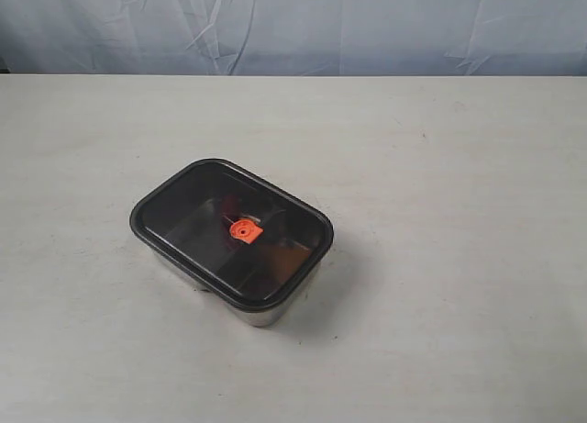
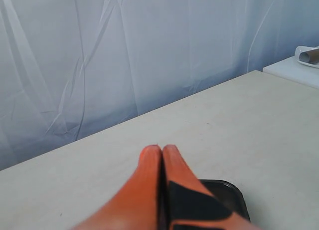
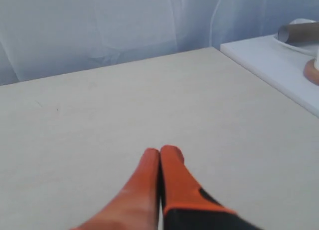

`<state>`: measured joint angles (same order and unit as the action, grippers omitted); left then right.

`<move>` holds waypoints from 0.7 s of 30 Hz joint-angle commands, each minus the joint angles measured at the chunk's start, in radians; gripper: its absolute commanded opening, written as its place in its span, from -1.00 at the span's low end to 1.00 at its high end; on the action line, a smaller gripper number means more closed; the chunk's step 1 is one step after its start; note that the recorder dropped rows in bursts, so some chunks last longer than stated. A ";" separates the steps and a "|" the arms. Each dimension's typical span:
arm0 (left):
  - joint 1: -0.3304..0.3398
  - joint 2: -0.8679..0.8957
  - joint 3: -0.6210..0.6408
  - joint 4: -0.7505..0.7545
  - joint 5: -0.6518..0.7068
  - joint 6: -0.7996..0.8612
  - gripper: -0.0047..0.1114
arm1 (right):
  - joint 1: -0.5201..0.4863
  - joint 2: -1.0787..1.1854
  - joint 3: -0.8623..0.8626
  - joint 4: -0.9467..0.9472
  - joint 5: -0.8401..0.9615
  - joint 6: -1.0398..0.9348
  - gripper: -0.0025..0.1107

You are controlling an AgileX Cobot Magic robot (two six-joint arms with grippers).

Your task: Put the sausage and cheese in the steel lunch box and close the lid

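**A:** First item?

**B:** Steel lunch box (image 1: 261,315), one, standing on the desk (image 1: 440,166) left of centre, set at an angle to the desk's edge. Lid (image 1: 275,250) seated on top: dark, translucent, with an orange valve (image 1: 244,230) at its middle.

**A:** Contents?

**B:** Sausage (image 1: 227,205): a dim red shape under the lid, just beside the valve. Cheese: cannot be made out through the dark plastic.

**A:** Left fingers?

**B:** Left fingers (image 2: 155,154): orange, pressed together tip to tip, holding nothing. A corner of the lid shows near them.

**A:** Right fingers?

**B:** Right fingers (image 3: 154,156): orange, closed the same way, empty, above bare desk.

**A:** Surroundings?

**B:** Pale blue creased curtain (image 1: 367,28) behind the desk.
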<state>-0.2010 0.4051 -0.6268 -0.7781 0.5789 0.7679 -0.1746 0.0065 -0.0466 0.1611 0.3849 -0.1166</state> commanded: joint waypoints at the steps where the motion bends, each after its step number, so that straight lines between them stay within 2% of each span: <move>1: 0.000 -0.008 0.004 -0.005 0.002 -0.004 -0.92 | -0.015 -0.007 0.033 -0.084 0.011 0.098 -0.97; 21: 0.000 -0.008 0.004 -0.002 0.004 -0.004 -0.92 | -0.015 -0.007 0.047 -0.070 -0.020 0.117 -0.97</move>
<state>-0.2010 0.4051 -0.6268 -0.7781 0.5789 0.7679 -0.1858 0.0065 -0.0048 0.0897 0.3786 0.0000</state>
